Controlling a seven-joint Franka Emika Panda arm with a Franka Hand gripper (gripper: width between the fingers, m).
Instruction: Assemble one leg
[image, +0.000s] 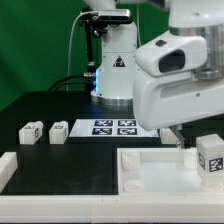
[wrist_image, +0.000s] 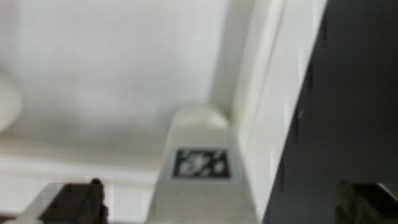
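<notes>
In the wrist view a small white leg (wrist_image: 201, 150) with a black-and-white tag stands against the inner corner of the large white tray (wrist_image: 107, 90). My gripper (wrist_image: 219, 203) is open above it. Its dark fingertips (wrist_image: 75, 200) stand wide on either side of the leg and do not touch it. In the exterior view a tagged leg (image: 210, 158) stands at the tray's (image: 150, 172) right end. The arm's bulky white hand (image: 175, 80) hangs over that spot and partly hides the fingers. Two more legs (image: 30, 132) (image: 58, 131) lie on the black table at the exterior view's left.
The marker board (image: 113, 126) lies behind the tray, in front of the arm's base (image: 115, 75). A long white part (image: 55, 170) lies along the front at the exterior view's left. The tray's raised wall (wrist_image: 267, 60) runs beside the leg, with dark table (wrist_image: 356, 90) beyond it.
</notes>
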